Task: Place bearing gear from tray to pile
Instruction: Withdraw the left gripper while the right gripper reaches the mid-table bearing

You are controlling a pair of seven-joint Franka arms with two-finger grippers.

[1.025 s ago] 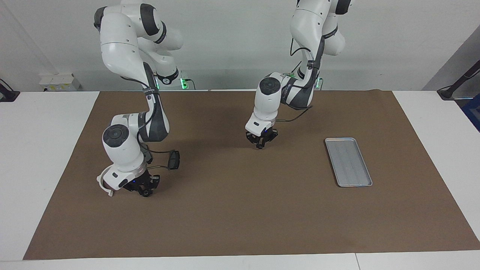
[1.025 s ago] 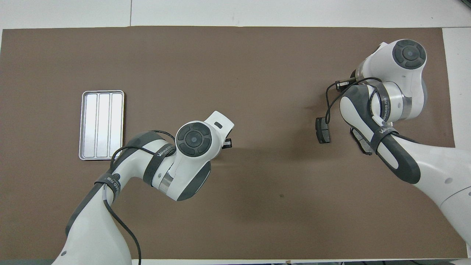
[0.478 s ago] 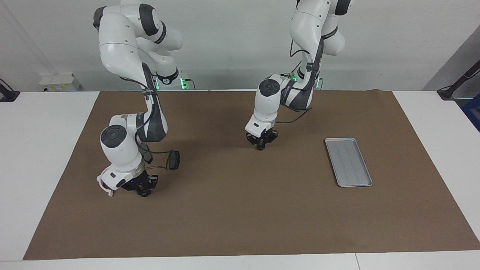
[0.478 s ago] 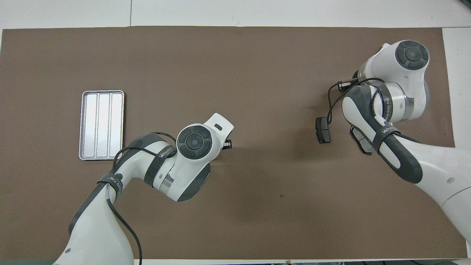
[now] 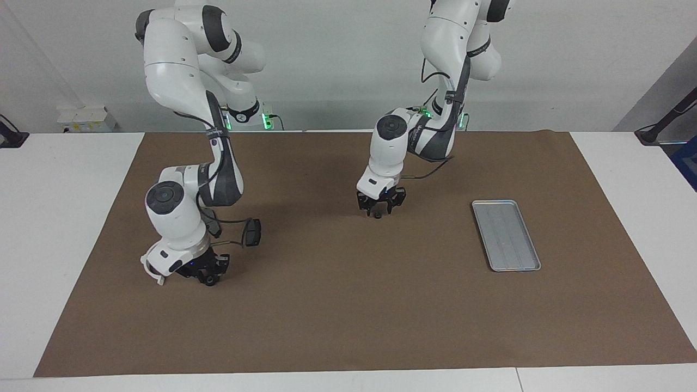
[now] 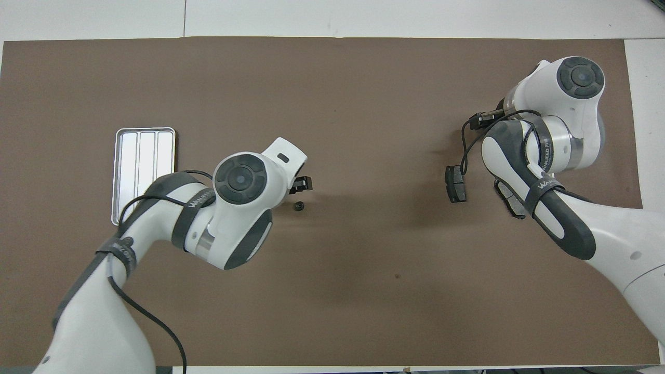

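Note:
A small black bearing gear (image 5: 377, 215) (image 6: 298, 206) lies on the brown mat near the table's middle. My left gripper (image 5: 380, 203) (image 6: 301, 185) hangs open just above it, touching nothing. The silver tray (image 5: 506, 235) (image 6: 144, 156) lies empty toward the left arm's end. Toward the right arm's end is the pile: a white curved bracket (image 5: 146, 268), a dark brake pad (image 5: 251, 232) (image 6: 456, 183) and a second pad (image 6: 511, 200) half under the arm. My right gripper (image 5: 207, 275) sits low over the mat beside the bracket.
A brown mat (image 5: 348, 326) covers most of the white table. A black cable (image 5: 234, 221) loops from the right wrist above the brake pad. A long stretch of bare mat separates the gear from the pile.
My left gripper has opened and drawn up and back toward the tray, leaving the gear on the mat. The right arm has barely shifted.

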